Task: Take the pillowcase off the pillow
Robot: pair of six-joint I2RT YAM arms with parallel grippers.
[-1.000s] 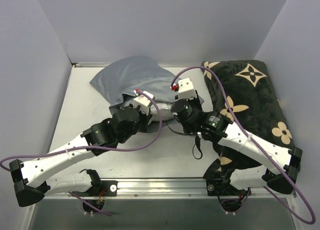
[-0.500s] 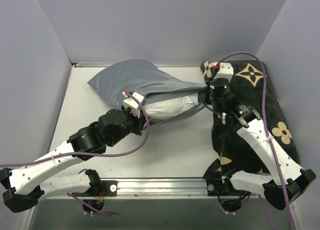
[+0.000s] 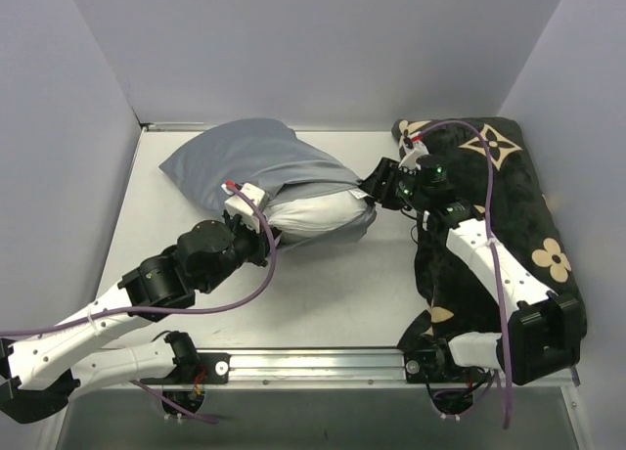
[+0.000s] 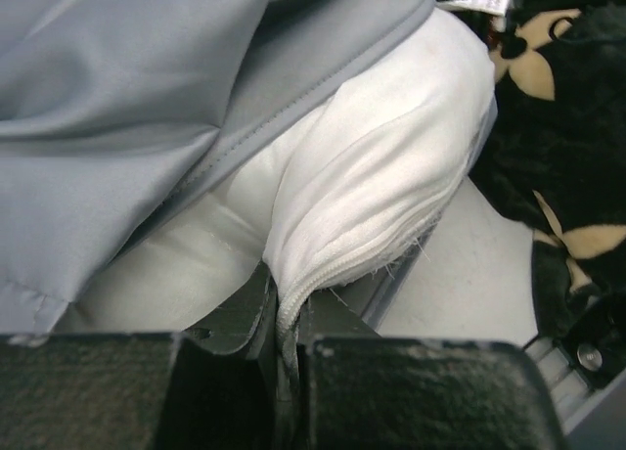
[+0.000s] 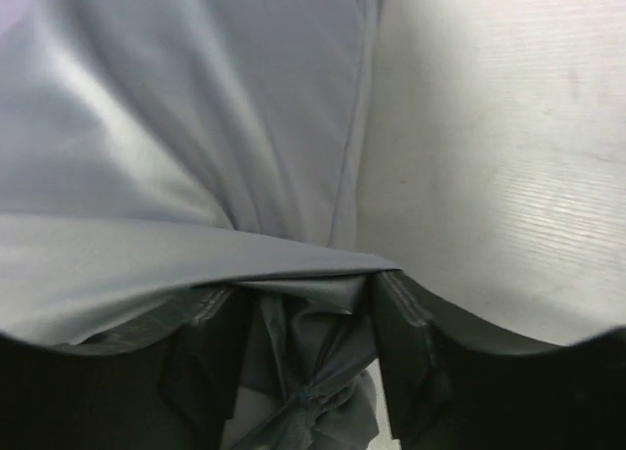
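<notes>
Grey walls box in a pale desk, and everything sits towards the far side. On the left lies the pillowcase, a creased grey sleeve that covers the far left part of the pillow, whose white end bulges out of it towards the right. The left gripper is right at the near edge. Its fingers are clamped together on the pillow's white seam, just below the grey hem. Moving right, the right gripper is at the pillowcase's right end. Its fingers stand apart, with a crumpled bunch of grey fabric lying between them. Far right, a black cushion with tan flowers lies under the right arm.
</notes>
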